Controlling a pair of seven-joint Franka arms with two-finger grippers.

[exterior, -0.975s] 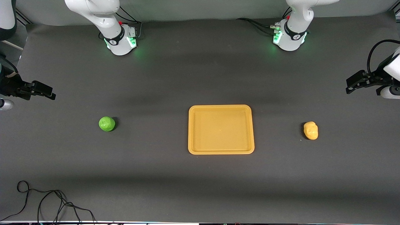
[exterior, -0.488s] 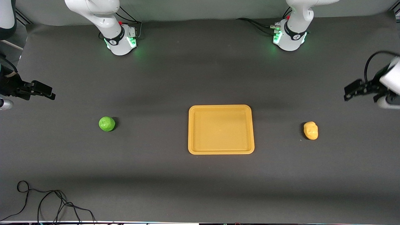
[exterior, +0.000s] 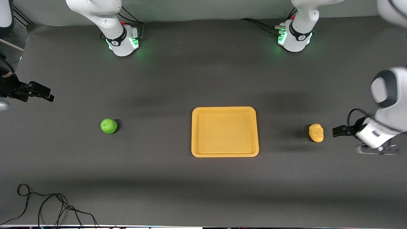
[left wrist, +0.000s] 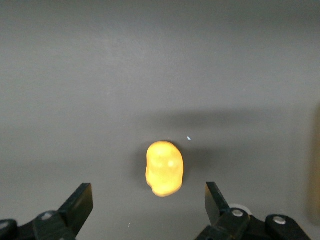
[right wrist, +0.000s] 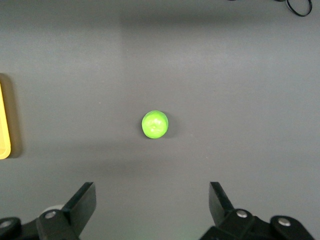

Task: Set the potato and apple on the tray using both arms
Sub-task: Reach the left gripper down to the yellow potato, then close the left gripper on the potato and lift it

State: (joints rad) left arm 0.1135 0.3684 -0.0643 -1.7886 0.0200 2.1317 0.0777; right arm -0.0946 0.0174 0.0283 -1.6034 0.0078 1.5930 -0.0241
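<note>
From my station I see the potato point(exterior: 316, 132), lumpy, oblong and yellow-tan, lying on the table just off the left gripper point(exterior: 337, 131), whose jaws stand wide with nothing between them. In the left wrist view the potato point(left wrist: 164, 168) sits between the spread fingers point(left wrist: 80, 204), apart from both. The apple point(exterior: 108, 126), round, glossy and bright green, lies well apart from the right gripper point(exterior: 39, 91), also spread wide and empty. The orange-yellow tray point(exterior: 225, 154) lies bare between the two fruits. I can read no writing anywhere. The table point(exterior: 203, 190) wears a dark grey matte cover; a loose black cable point(exterior: 47, 203) curls at its near edge.
</note>
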